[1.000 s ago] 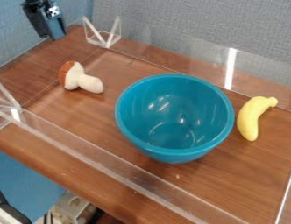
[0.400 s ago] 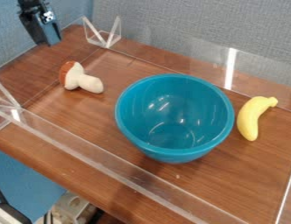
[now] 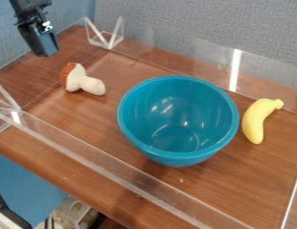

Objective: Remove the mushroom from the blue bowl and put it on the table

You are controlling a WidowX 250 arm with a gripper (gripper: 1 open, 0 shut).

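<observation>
The mushroom (image 3: pixel 81 80) lay on the table (image 3: pixel 67 121), left of the empty blue bowl (image 3: pixel 177 118). The gripper (image 3: pixel 44 40) hovered beyond, its jaw spacing unclear; a careless retreat could nudge the mushroom.

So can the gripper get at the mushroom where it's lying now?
Probably yes. The mushroom lies on the open table, outside the blue bowl, nothing over it, and the gripper hangs just up-left of it.
</observation>
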